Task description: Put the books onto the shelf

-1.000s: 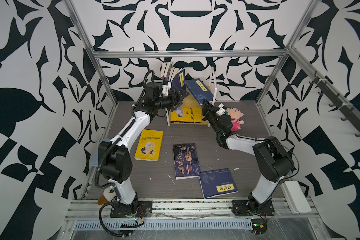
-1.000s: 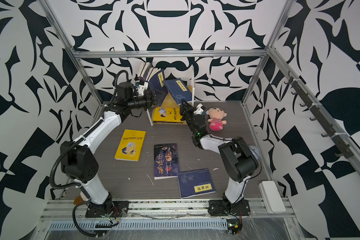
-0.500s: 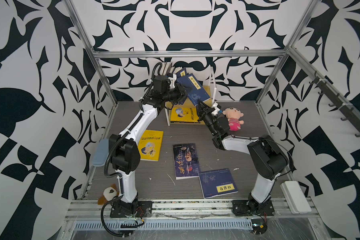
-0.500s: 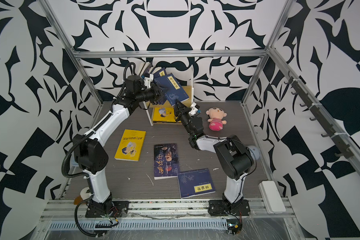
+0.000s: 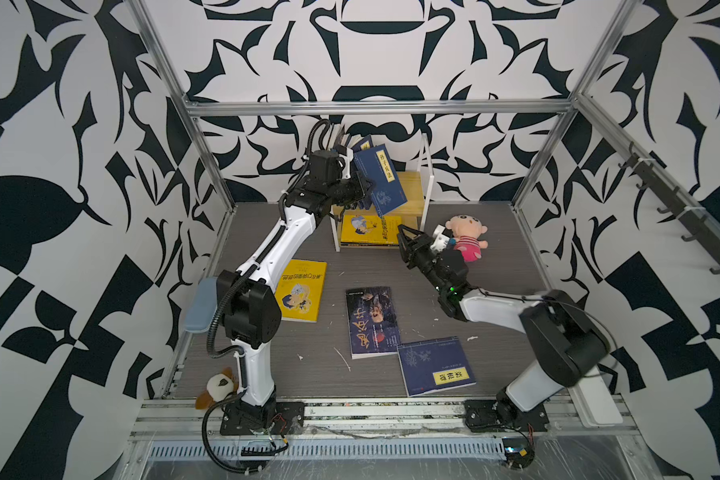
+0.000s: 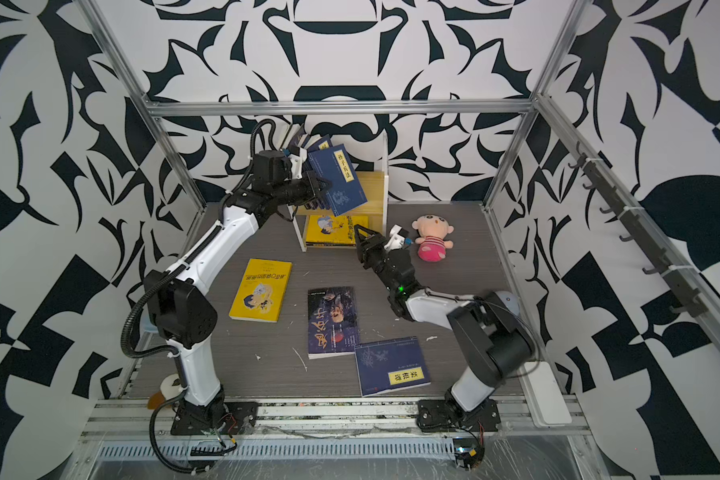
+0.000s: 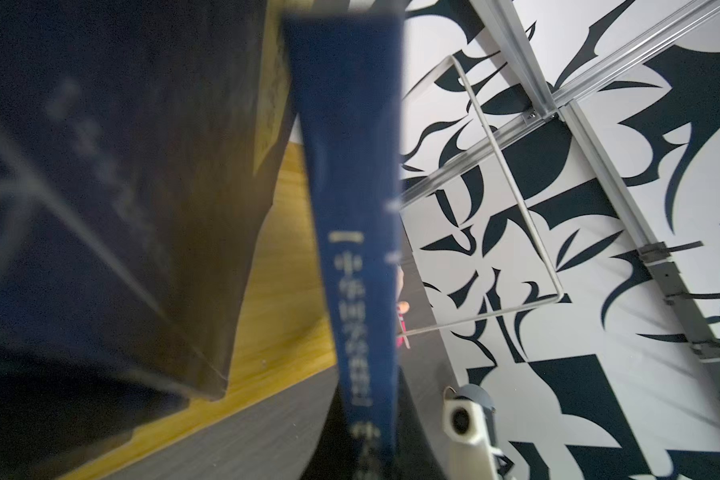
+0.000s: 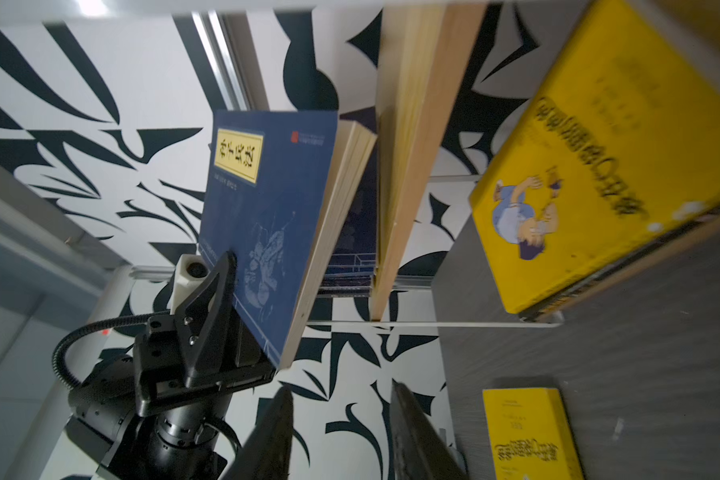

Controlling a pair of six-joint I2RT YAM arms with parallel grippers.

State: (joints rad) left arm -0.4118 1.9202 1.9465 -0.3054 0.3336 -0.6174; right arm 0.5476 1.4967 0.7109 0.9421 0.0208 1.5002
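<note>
Your left claw point(image 5: 362, 192) clamped on spine edge of navy book point(image 5: 381, 178), upright over shelf point(image 5: 412, 191) top board, beside other books point(image 5: 362, 146). Right claw point(image 5: 406, 235) apart, empty, near shelf front. Paperback likely light, floppy, slick: hold near spine.

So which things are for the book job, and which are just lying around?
For the job: shelf, held navy book, shelved yellow book, loose yellow book, dark book with gold writing, loose navy book.

Just lying about: pink plush doll, small brown-and-white plush toy.
</note>
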